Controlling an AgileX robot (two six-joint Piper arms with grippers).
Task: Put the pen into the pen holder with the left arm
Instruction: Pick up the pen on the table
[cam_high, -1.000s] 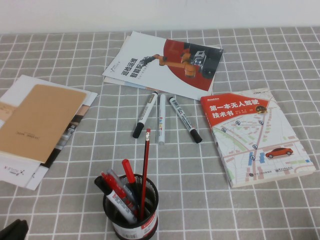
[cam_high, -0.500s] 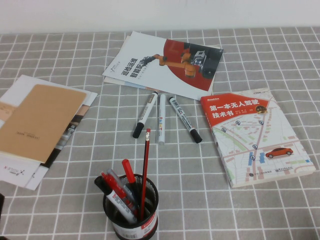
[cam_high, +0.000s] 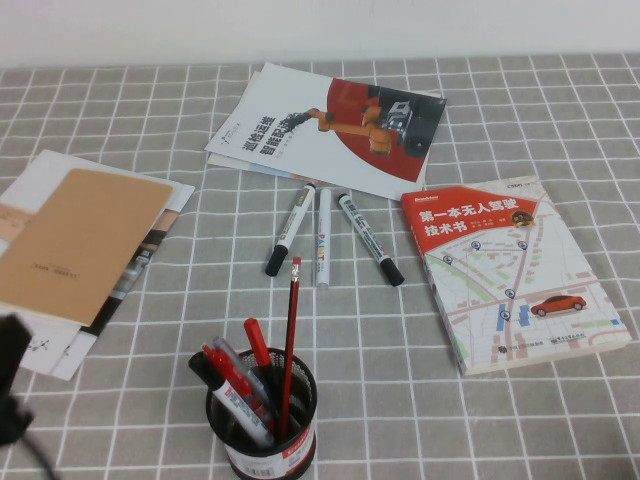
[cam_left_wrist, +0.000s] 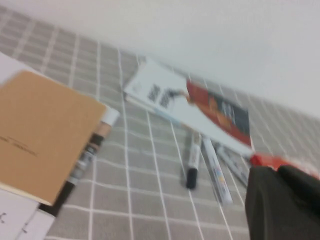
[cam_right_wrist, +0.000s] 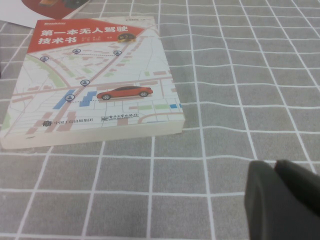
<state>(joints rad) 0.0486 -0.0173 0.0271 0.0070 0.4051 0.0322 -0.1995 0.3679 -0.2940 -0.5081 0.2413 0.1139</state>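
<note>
Two white-barrelled markers with black caps lie mid-table, the left pen (cam_high: 290, 230) and the right pen (cam_high: 370, 240), with an all-white marker (cam_high: 323, 238) between them. The black mesh pen holder (cam_high: 262, 415) stands at the front and holds red pens and a red pencil. The left arm (cam_high: 10, 375) shows at the lower left edge, far from the pens. In the left wrist view my left gripper (cam_left_wrist: 275, 171) is shut and empty, with the left pen (cam_left_wrist: 192, 160) ahead of it. My right gripper (cam_right_wrist: 274, 165) is shut and empty over the cloth.
A red-and-white map book (cam_high: 510, 270) lies at the right and shows in the right wrist view (cam_right_wrist: 90, 85). A robot brochure (cam_high: 330, 125) lies behind the pens. A brown notebook on papers (cam_high: 80, 240) lies at the left. A grey checked cloth covers the table.
The left arm has risen into view along the lower left edge of the high view. The pens, holder and books have not moved.
</note>
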